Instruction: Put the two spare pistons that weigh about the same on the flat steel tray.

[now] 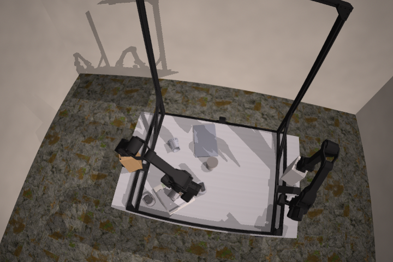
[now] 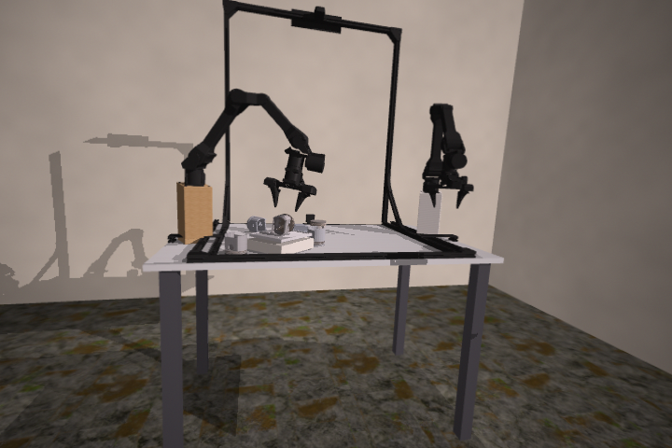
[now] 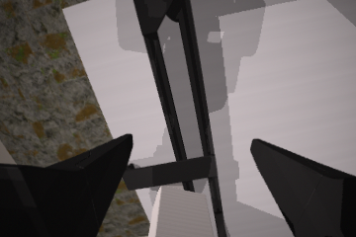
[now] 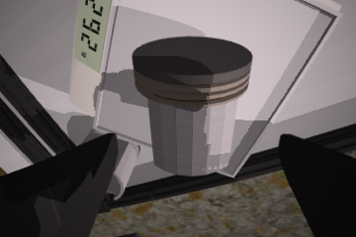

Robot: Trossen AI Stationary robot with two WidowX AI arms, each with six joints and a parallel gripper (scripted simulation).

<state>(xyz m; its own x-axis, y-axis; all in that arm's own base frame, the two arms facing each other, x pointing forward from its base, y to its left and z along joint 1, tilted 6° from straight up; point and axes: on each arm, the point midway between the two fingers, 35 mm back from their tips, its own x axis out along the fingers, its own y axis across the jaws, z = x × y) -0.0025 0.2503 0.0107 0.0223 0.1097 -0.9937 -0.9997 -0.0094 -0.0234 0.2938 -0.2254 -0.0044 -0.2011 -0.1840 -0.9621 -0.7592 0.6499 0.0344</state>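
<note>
A piston [image 2: 283,224] [image 4: 191,128] lies on its side on a white scale [image 2: 284,245] [image 4: 82,91]; its display [image 4: 91,32], cut off at the top, seems to read 292 g. My right gripper [image 2: 287,208] [image 4: 198,143] is open above that piston. A second piston [image 1: 148,199] [image 2: 236,243] stands beside the scale, a third [image 1: 201,188] near its opposite corner. Another piston [image 1: 212,164] stands upright near the steel tray [image 1: 205,138], and another [image 1: 173,144] [image 2: 256,224] lies beside it. The tray is flat with nothing on it. My left gripper [image 2: 446,206] [image 3: 193,141] is open and empty.
A black frame borders the white table [image 1: 240,191], with tall posts [image 1: 152,61] [image 2: 392,116]. The right arm rises from an orange block [image 1: 131,164] [image 2: 194,214], the left from a white block [image 1: 292,174] [image 2: 428,214]. The left gripper hangs high near the frame's side rail [image 3: 206,123].
</note>
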